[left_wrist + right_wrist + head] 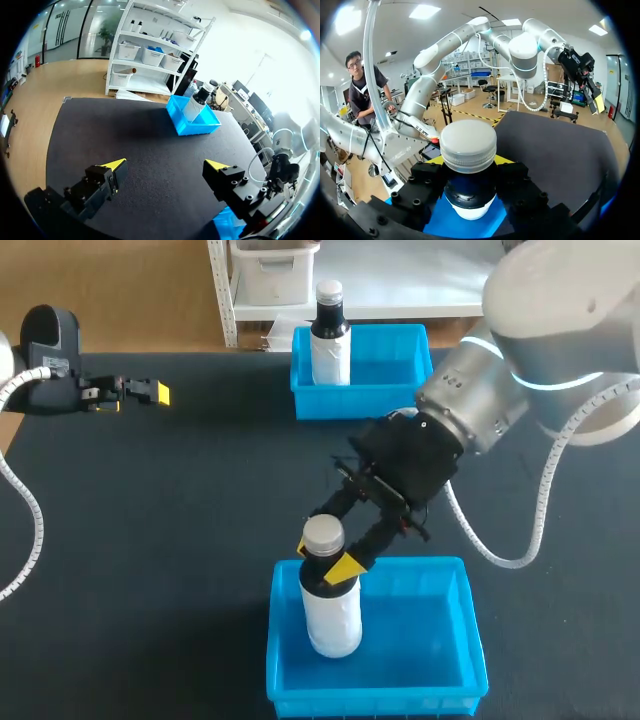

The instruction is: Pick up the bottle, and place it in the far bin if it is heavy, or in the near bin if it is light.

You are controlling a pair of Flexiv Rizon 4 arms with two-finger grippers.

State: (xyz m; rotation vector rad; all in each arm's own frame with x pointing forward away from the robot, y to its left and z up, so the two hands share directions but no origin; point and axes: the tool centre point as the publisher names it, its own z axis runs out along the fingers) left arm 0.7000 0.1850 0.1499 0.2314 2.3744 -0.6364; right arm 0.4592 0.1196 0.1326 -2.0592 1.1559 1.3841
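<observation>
Jaws on my right pinch the dark neck of the white plastic bottle [332,620], upright in the near blue bin [380,703]; left jaws are spread.

Finishes: surface [200,500], black, matt, finely grained (cloth-like mat); near bin [375,702] and far bin [360,400], blue moulded plastic, slight gloss; bottle [332,625], smooth white body, ribbed pale plastic cap [468,145]; right gripper [326,560], matt black, yellow-tipped jaws; right arm [560,330], glossy grey-white shell.
</observation>
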